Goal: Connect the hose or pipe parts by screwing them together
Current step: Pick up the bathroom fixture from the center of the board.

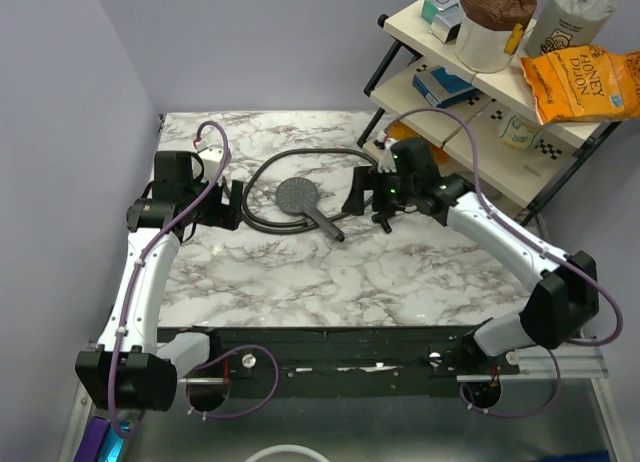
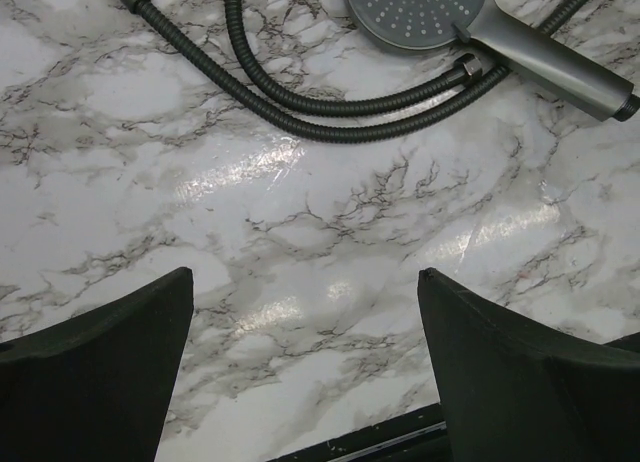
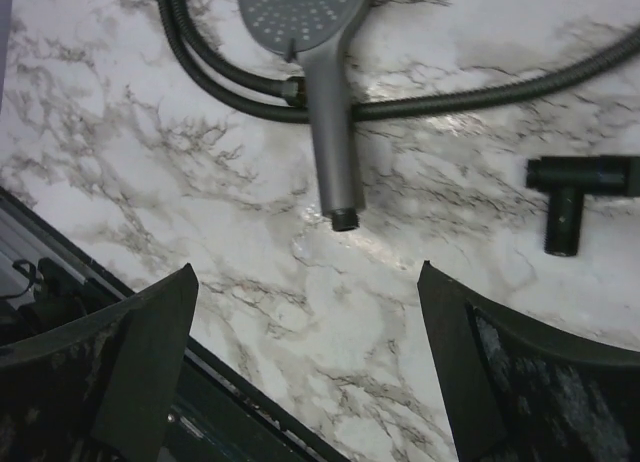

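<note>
Step in hand: approach, nothing grasped, parts unjoined

Shower head [image 1: 297,195] flat on marble table [image 1: 400,282], centre; handle runs toward 4 o'clock, threaded end free

Black hose [image 1: 300,154] loops round head from 9 to 1 o'clock; end nut [image 2: 470,67] rests against handle near head, not at thread

Black T-shaped fitting [image 3: 578,187] at 3 o'clock of handle tip, apart

Left gripper [image 2: 305,367] jaws fully spread, empty, at 9 o'clock of head

Right gripper [image 3: 305,367] likewise wide, empty, at 3 o'clock

Next, likely: one gripper pins handle, other lifts nut, carries it to thread, aligns squarely before turning
</note>
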Tool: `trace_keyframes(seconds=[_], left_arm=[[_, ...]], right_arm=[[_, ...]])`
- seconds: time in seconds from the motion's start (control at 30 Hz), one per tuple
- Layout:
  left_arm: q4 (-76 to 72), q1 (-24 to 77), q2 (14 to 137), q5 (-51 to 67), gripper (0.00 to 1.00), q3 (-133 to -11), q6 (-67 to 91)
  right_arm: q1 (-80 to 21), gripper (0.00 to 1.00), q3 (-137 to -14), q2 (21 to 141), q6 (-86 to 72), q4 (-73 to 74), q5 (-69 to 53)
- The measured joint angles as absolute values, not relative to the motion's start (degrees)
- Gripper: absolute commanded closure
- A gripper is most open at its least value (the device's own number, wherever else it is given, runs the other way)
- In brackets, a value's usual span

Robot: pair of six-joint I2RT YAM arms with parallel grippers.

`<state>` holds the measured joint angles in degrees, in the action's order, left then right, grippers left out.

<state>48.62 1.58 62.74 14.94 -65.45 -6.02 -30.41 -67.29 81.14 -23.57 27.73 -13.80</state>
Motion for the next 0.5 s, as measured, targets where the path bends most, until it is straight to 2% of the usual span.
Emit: trace_keyframes(seconds=[0.17,0.5], left_arm=[[47.9,1.6,63.2,15.7,0.01,-65.0,-5.8],[47.1,0.8,63.2,18.1,0.01,-65.0,-4.9]], right_arm=[[-38.8,0.00,-79.6,91.6,-21.3,28.2,-10.5],[-48.9,0.00,-90.4,106.6,-15.6,32.4,4.5]])
